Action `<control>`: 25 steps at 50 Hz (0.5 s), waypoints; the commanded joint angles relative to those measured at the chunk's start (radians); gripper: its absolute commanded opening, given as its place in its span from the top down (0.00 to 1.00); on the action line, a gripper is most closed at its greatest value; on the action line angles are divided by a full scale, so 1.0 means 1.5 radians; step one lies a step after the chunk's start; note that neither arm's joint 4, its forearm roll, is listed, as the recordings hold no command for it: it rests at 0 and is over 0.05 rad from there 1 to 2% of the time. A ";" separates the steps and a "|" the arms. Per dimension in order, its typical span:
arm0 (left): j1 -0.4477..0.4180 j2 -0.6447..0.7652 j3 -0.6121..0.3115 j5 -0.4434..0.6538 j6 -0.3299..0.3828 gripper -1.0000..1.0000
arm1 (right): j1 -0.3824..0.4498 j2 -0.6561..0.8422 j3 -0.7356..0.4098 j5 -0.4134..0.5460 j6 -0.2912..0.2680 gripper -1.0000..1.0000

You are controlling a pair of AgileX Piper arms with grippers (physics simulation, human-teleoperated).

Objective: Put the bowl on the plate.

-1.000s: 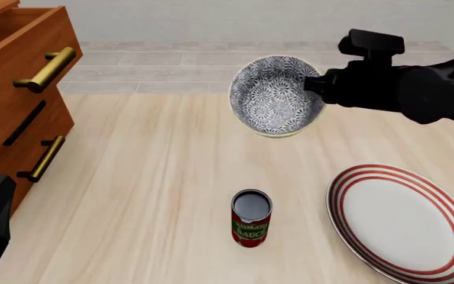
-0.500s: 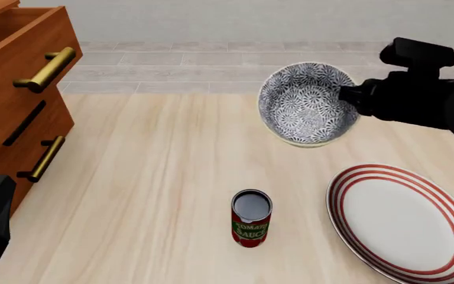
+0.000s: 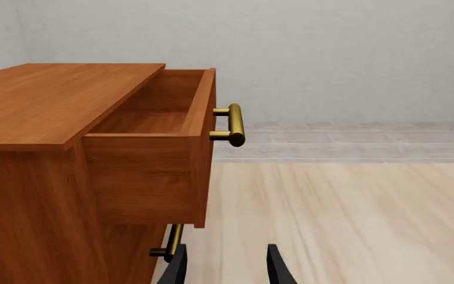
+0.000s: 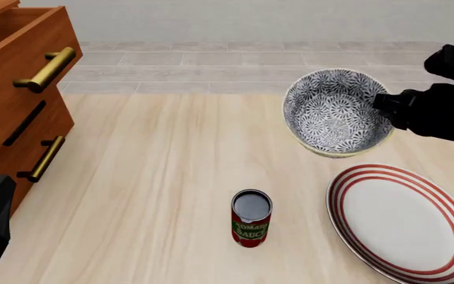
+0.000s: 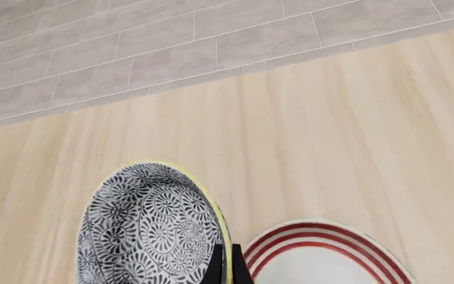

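Above the tabletop, right gripper (image 4: 382,106) clamped on the bowl (image 4: 334,112), carried in the air.

Held by the rim on its right side, one finger inside and one outside the pale yellow edge, as seen in the right wrist view (image 5: 225,263). Tilted, with the patterned inside facing the front camera. Hangs just beyond the far-left rim of the plate (image 4: 404,222), not over its middle and not touching it. Plate flat on the table (image 4: 156,177) at the near right. Tomato sauce can (image 4: 252,218) upright, left of the plate and nearer than the bowl. Left gripper (image 3: 225,269) low by the wooden dresser (image 3: 77,171), fingers apart, grasping nothing, near the lower brass handle (image 3: 168,244).
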State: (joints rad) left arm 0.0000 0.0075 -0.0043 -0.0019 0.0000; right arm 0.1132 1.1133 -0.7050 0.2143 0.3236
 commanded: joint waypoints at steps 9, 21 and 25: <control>0.000 0.000 0.000 0.000 0.000 0.00 | -0.058 -0.053 0.039 0.052 0.001 1.00; 0.000 0.000 0.000 0.000 0.000 0.00 | -0.105 -0.080 0.055 0.103 -0.006 1.00; 0.000 0.000 0.000 0.000 0.000 0.00 | -0.123 -0.092 0.062 0.117 -0.015 1.00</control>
State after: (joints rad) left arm 0.0000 0.0075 -0.0043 -0.0019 0.0000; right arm -0.0134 1.0160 -0.6293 0.3365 0.3156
